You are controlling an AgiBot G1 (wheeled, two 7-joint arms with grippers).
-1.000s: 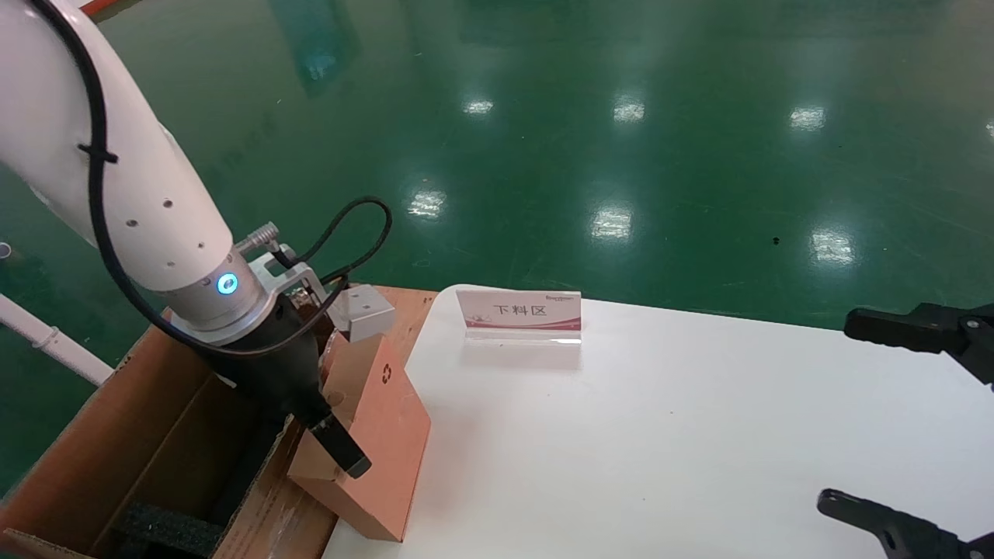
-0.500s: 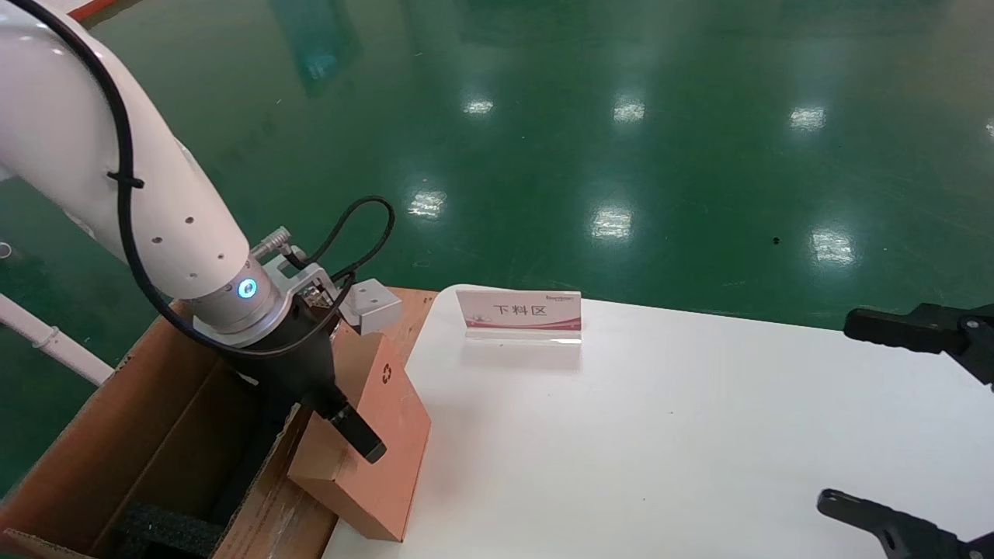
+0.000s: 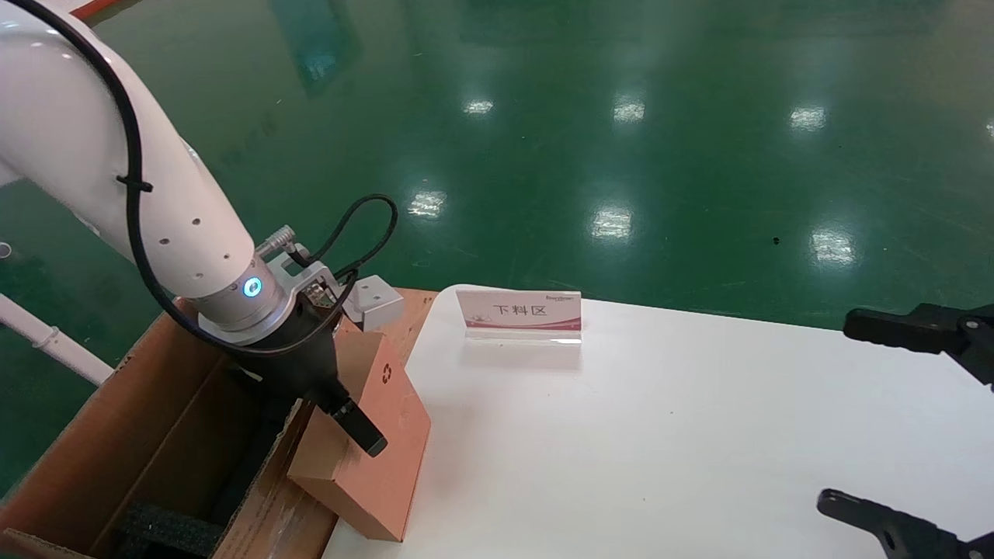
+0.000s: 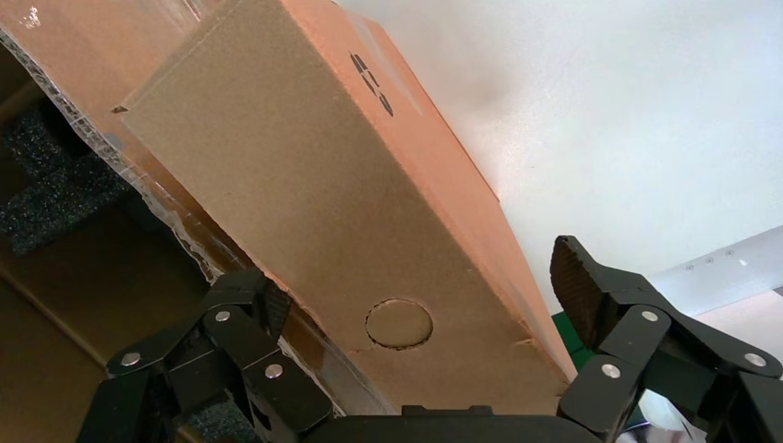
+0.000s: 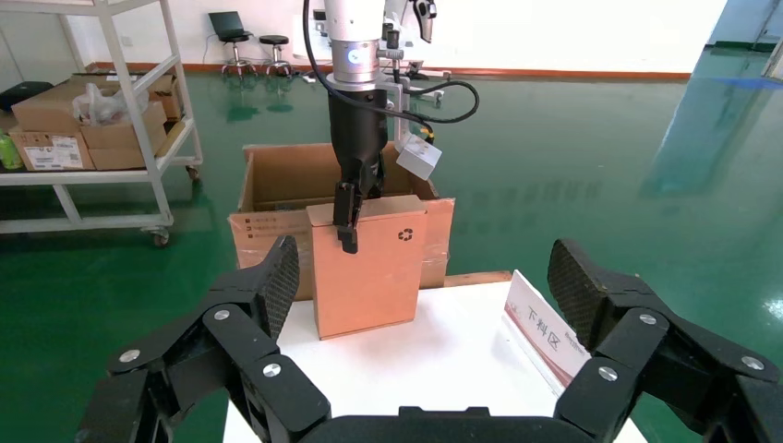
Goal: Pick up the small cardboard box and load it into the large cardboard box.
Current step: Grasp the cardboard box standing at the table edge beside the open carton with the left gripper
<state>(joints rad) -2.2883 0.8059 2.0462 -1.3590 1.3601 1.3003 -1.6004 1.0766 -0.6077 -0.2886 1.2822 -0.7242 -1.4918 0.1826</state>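
Head view first: we've got the wide white table (image 3: 699, 435), the big brown flapped corrugated carton (image 3: 147, 435) at its left edge, and the flat brown small cardboard box (image 3: 380, 442) standing upright on the table's edge, beside that carton's wall. Our left claw (image 3: 342, 415) straddles its top with the fingers spread, not yet clenched. We'd close squarely, lift clear of the rim, then lower inside. The right claw (image 5: 420, 360) hangs released over the table's right side.

My head camera looks down across the desk (image 3: 660, 435). My left wrist camera sits close against the small cardboard box (image 4: 369, 231); my right wrist camera faces that box (image 5: 365, 268) from farther off.
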